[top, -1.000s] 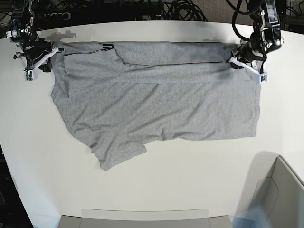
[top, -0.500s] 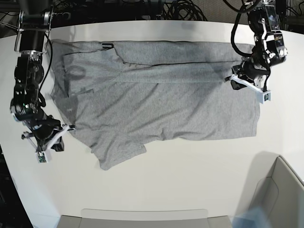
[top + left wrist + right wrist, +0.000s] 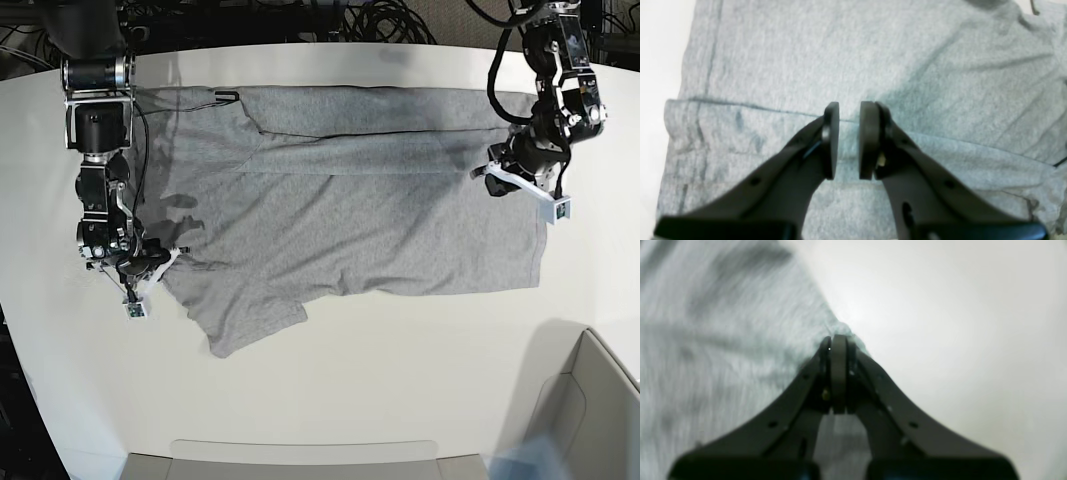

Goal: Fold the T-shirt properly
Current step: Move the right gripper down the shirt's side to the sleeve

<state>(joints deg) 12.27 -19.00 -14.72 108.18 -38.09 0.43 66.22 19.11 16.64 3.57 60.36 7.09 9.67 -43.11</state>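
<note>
My right hand (image 3: 839, 350) has its fingers pressed fully together, and a small peak of the T-shirt's (image 3: 340, 210) edge lies just beneath the empty tips, right where grey cloth gives way to bare white desk (image 3: 957, 323); the fabric spreads away to one side of that hand, the desk to the other. In the base view this hand (image 3: 150, 268) sits at the shirt's side edge on that view's left, about halfway down the garment. My left hand (image 3: 849, 140) hangs over the cloth with a narrow gap between its fingers and nothing gripped; a folded-over band of fabric runs across beneath the tips. From the base view that hand (image 3: 522, 180) is over the shirt's opposite end. The T-shirt lies spread plain side up across the far half of the desk, its far strip folded over.
</note>
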